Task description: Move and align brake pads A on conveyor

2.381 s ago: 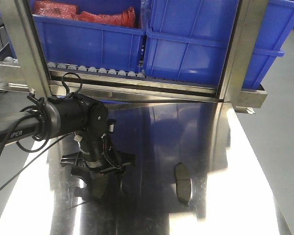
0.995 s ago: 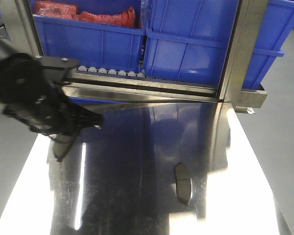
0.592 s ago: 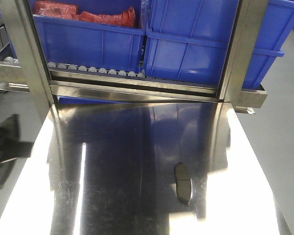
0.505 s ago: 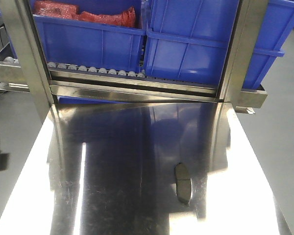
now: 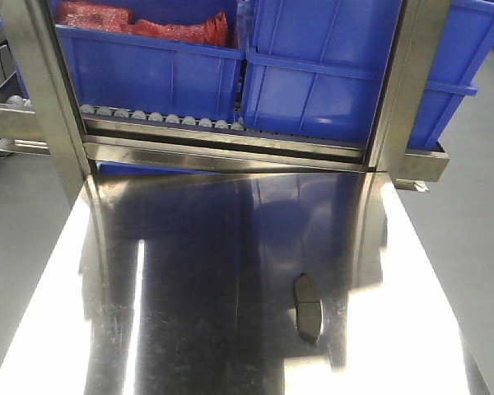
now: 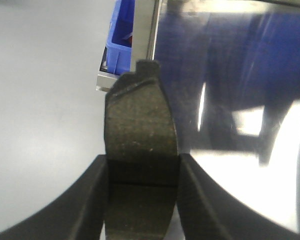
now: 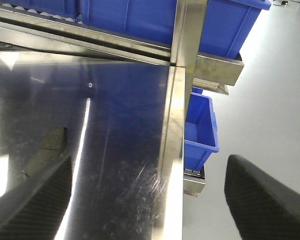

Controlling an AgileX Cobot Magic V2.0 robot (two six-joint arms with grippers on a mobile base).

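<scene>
Left gripper (image 6: 141, 167) hangs at the edge of the steel desk (image 6: 240, 100), grey floor (image 6: 40, 100) beside it. Its fingers (image 6: 92, 195) are clamped on a brake pad (image 6: 140, 120), friction face to the camera.

Right gripper (image 7: 147, 165) hovers over the desk's right edge, fingers (image 7: 35, 200) wide apart, nothing between them.

A second brake pad (image 5: 308, 307) lies flat on the desk, front right. Blue bins (image 5: 173, 70) sit on a roller rack (image 5: 165, 119) behind.

The left gripper (image 6: 142, 161) is seen as two matte black fingers (image 6: 75, 205) with smoothly curved edges and a fine grainy surface. The right gripper (image 7: 149, 166) is shown with black fingers (image 7: 260, 200) covered in a fine woven, ribbed texture.
</scene>
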